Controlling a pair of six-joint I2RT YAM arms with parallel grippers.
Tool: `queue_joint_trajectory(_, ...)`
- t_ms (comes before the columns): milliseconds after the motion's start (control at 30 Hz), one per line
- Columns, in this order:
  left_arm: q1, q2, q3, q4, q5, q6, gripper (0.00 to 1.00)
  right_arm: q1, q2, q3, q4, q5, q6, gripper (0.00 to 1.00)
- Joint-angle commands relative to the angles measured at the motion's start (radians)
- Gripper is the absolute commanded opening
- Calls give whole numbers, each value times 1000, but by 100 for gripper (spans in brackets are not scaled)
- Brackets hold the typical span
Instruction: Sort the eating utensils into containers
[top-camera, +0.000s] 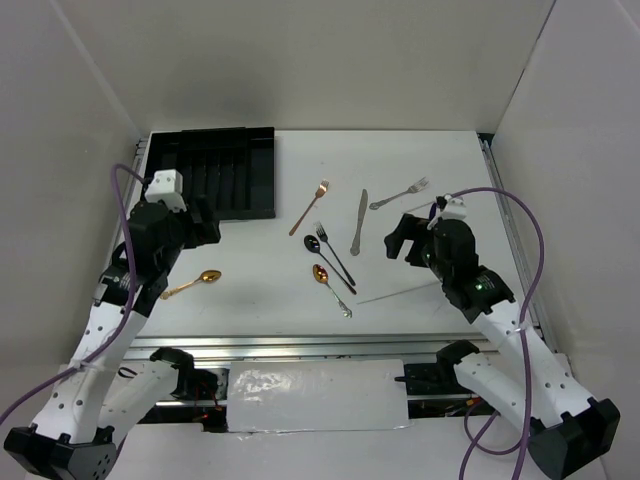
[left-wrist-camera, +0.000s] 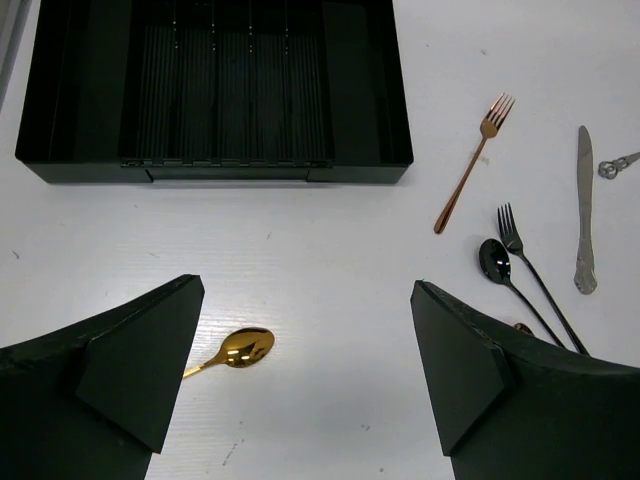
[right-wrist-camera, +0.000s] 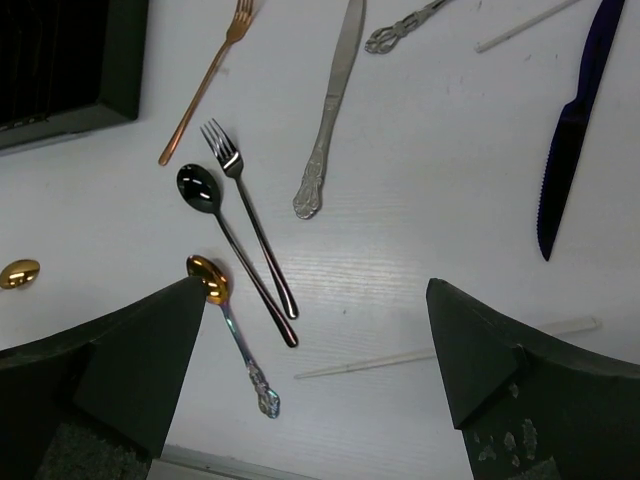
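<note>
Gold spoon (top-camera: 196, 283) lay diagonal on tabletop (top-camera: 450, 160), bowl right, handle near-left. Left hand (left-wrist-camera: 305, 290) hovered above it, tilted down, spread wide, empty. Right hand (right-wrist-camera: 315, 288) likewise wide, empty.

Most utensils (top-camera: 337, 257) lie on the table (top-camera: 260, 285) right of the tray (top-camera: 262, 175).
</note>
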Motion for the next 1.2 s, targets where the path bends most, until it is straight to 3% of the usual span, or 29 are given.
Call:
queue_joint_trajectory(0,1,-12,-22,50,12,-14,99,1,7,9,53,-12,-13,100)
queue_joint_trajectory(267,1,53,-37,-4,-66,-77,99,4,0,-29,81,-122,-39,100)
queue_joint_trajectory(367,5,138,-13,-74,-141,-127,98,10,23,-13,52,-124,-31,100)
queue_joint_trajectory(433,28,240,36,-209,-203,-199,93,15,37,-6,41,-119,-25,100)
queue_joint_trajectory(533,110,312,35,-301,-172,-285,84,24,33,-38,64,-141,-13,100)
queue_joint_trajectory(700,215,223,-129,-280,-125,-443,76,31,53,-72,125,-219,4,100)
queue_joint_trajectory(767,267,226,-158,-224,-77,-410,74,39,75,-69,135,-223,12,100)
queue_joint_trajectory(833,301,290,-163,-200,-16,-311,65,45,88,-62,141,-239,15,100)
queue_joint_trajectory(900,297,394,-117,-214,65,-262,70,59,103,-59,141,-237,19,100)
queue_joint_trajectory(967,285,456,-92,-208,154,-235,82,67,109,-62,153,-236,24,100)
queue_joint_trajectory(1167,240,455,-121,-177,150,-299,84,82,134,-65,174,-246,35,100)
